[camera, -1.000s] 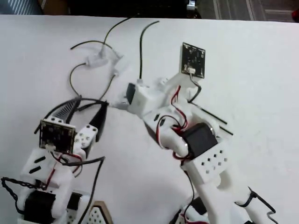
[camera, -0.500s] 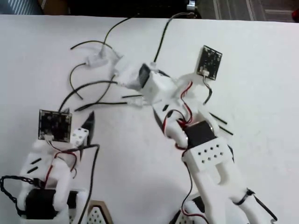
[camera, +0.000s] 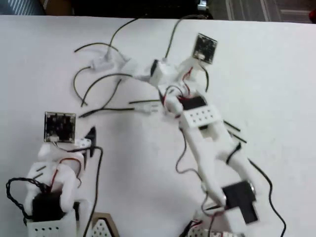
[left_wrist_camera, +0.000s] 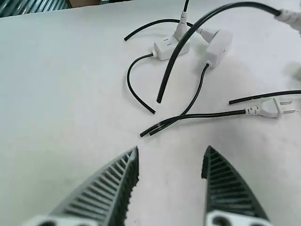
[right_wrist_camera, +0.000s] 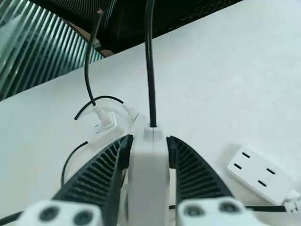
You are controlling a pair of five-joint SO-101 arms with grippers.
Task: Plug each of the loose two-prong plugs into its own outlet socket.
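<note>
My right gripper (camera: 156, 70) (right_wrist_camera: 148, 140) is at the far middle of the table, shut on a white block (right_wrist_camera: 147, 174) whose black cord runs to the far edge. A white outlet strip (right_wrist_camera: 261, 173) (left_wrist_camera: 218, 43) lies close beside it. A second white outlet (camera: 101, 63) (left_wrist_camera: 167, 47) (right_wrist_camera: 104, 123) lies farther left with cords attached. A loose two-prong plug (camera: 148, 106) (left_wrist_camera: 272, 109) lies flat on its thin black cord, between the two arms. My left gripper (camera: 91, 133) (left_wrist_camera: 170, 162) stands open over bare table near the front left, well short of the plug.
Black cord loops and loose ends (camera: 84, 94) spread over the white table (camera: 276, 64) left of centre. Short black cord pieces (camera: 231, 129) lie right of the right arm. A wooden piece (camera: 103, 224) sits at the front edge.
The right arm has stretched out, carrying the white block and its cord toward the far side. The left gripper has drawn back toward the front edge. A trailing cord loop followed the block.
</note>
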